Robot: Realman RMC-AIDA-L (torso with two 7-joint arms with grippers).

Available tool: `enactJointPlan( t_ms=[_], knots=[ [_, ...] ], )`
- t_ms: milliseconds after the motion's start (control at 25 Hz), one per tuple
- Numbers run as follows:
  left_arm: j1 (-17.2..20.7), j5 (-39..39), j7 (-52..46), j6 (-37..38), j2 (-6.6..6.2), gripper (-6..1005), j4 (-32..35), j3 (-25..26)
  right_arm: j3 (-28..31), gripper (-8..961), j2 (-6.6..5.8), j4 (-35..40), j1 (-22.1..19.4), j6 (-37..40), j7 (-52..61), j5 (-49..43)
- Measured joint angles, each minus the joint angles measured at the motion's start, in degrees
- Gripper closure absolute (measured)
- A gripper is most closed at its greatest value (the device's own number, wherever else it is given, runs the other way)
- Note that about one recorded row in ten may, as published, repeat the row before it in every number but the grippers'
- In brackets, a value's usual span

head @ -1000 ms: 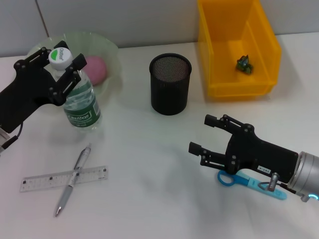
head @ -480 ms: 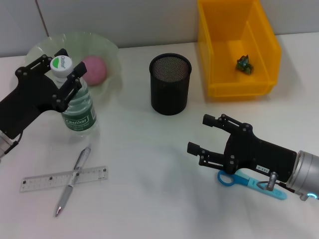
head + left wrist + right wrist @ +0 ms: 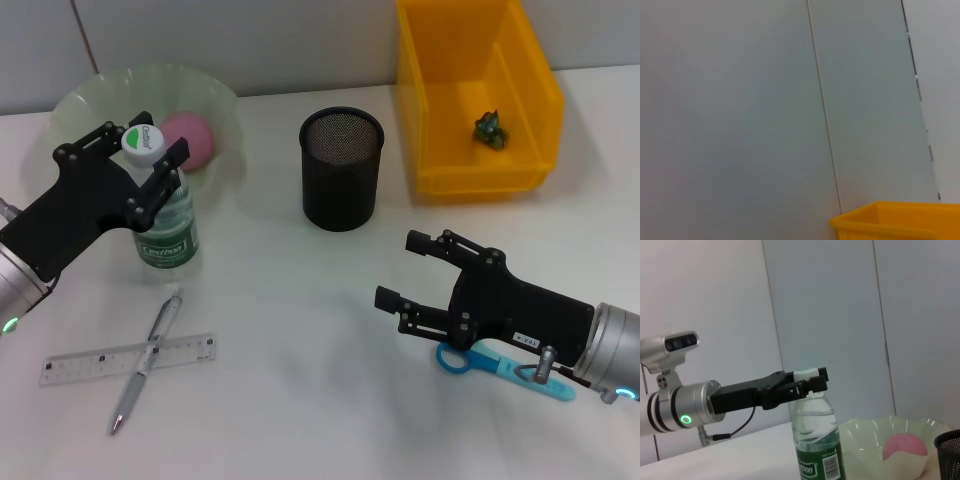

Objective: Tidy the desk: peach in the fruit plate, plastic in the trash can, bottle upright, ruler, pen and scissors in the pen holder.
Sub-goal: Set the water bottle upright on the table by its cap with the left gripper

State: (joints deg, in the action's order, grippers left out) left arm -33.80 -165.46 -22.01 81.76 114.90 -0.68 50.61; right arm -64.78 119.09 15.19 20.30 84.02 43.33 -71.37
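While the bottle stands upright on the table beside the plate, I see my left pincer closed around its neck, fingers holding it. My right pincer hovers wide open, empty, over the scissors.

Head overhead; right wrist low — perhaps sharing the bottle.
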Motion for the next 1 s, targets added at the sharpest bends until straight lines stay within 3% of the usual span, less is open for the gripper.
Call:
enactJointPlan(
  t_ms=[1000],
  knots=[
    [-0.12,0.39,-1.27,-4.59,1.15,559,-0.22,2.65,-0.23,157,0.0,0.1,0.09,0.0,0.03,0.0]
  ],
)
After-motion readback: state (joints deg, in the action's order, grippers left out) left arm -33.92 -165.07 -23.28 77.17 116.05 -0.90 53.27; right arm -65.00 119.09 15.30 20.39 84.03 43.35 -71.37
